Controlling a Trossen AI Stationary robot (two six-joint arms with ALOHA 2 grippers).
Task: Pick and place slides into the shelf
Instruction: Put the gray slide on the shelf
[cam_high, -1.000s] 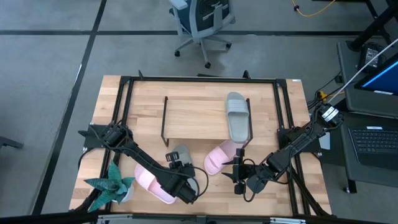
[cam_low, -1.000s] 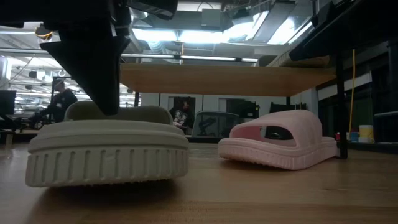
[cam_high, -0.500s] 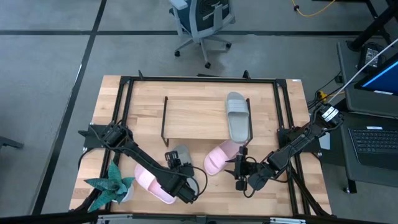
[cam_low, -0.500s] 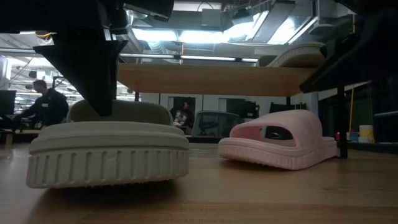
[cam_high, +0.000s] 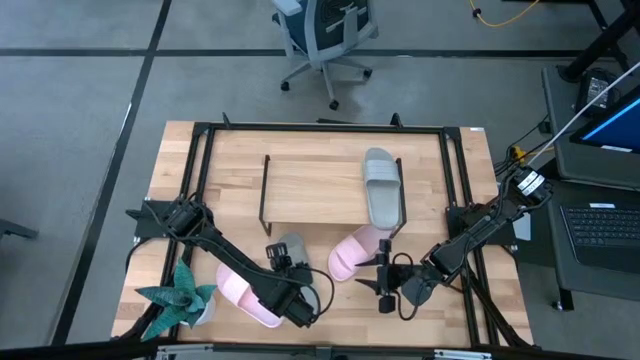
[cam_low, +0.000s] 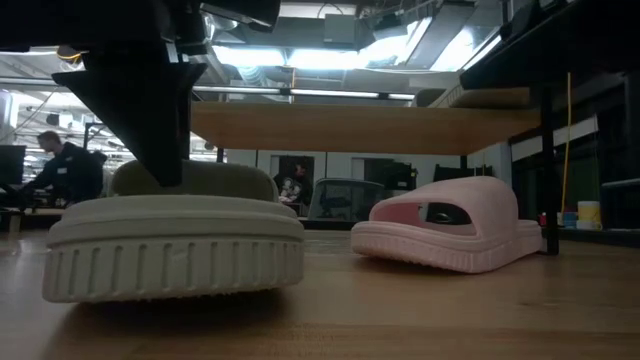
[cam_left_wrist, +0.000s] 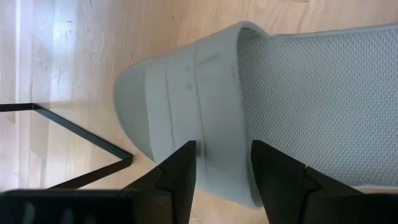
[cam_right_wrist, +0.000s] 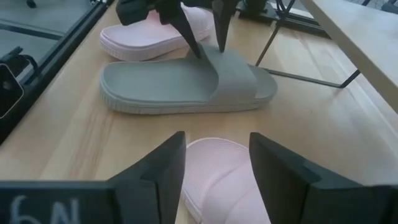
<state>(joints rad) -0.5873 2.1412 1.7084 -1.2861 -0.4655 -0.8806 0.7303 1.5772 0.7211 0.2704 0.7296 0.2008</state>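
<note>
A grey-green slide (cam_high: 290, 246) lies sole down on the table in front of the shelf (cam_high: 310, 185). My left gripper (cam_left_wrist: 224, 149) stands open over its strap (cam_left_wrist: 180, 93). A pink slide (cam_high: 355, 253) lies to its right. My right gripper (cam_right_wrist: 216, 135) hovers open above that slide's near end (cam_right_wrist: 217, 168) and touches nothing. A second grey-green slide (cam_high: 381, 190) rests sole down on the shelf board's right end. A second pink slide (cam_high: 245, 297) lies partly under my left arm. My left gripper comes down steeply from above onto the grey-green slide's strap (cam_right_wrist: 233, 68). One fingertip (cam_right_wrist: 199, 55) stands at the strap's edge beside the footbed, the other (cam_right_wrist: 221, 46) over the strap's top. I cannot tell whether they touch it. The slide lies flat on the table.
A teal star-shaped plant (cam_high: 180, 298) stands at the near left corner. The shelf's thin black end frame (cam_right_wrist: 311, 78) reaches the table beside the slides. The black table frame (cam_high: 200, 140) runs around the board. Bare wood shows on the shelf's left half.
My right gripper has tipped a little while staying over the pink slide's near end. The slides lie where they lay.
</note>
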